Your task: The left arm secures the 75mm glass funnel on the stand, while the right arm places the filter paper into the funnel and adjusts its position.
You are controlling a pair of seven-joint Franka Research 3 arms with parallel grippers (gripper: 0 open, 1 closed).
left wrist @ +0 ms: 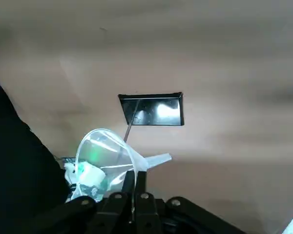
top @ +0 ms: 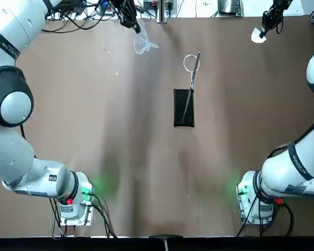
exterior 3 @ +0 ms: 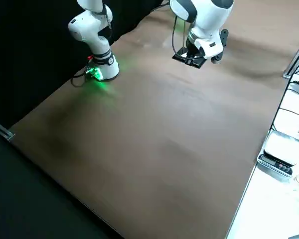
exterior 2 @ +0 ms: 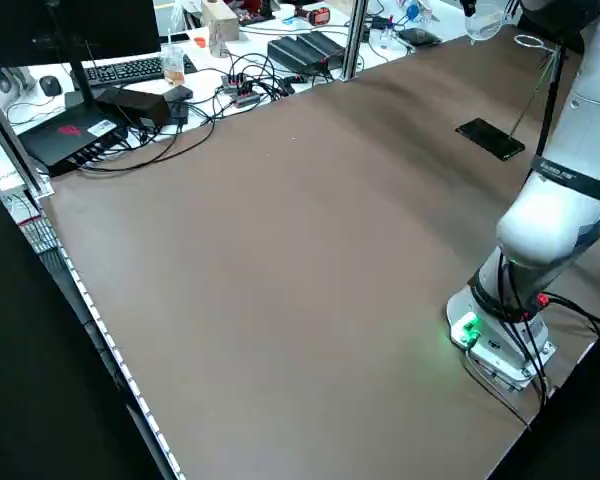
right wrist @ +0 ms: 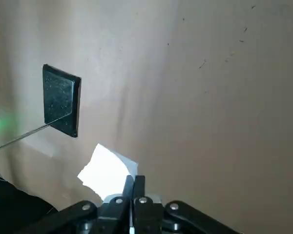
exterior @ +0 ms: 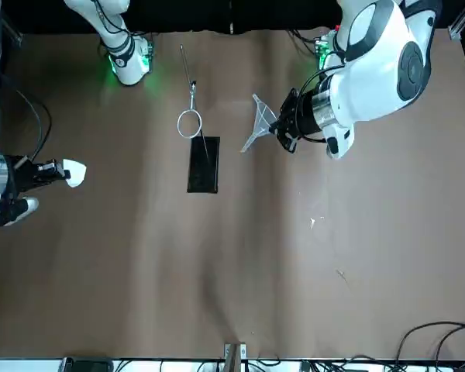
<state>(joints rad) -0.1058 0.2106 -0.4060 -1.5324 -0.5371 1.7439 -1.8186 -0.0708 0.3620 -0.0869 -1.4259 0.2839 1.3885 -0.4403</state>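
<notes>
Clear, smooth conical funnel pinched at its rim in the black left gripper, far left of the black rectangular stand — folded white paper pinched in the black right gripper, far right.

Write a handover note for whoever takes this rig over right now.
Left end effector: shut on the glass funnel, held up left of the stand.
Right end effector: shut on the filter paper, held up right of the stand.
Stand: black base plate mid-table, its wire ring holding nothing.
Done: both pieces gripped.
Left: seat the funnel in the ring, then place the paper inside and adjust it.
</notes>
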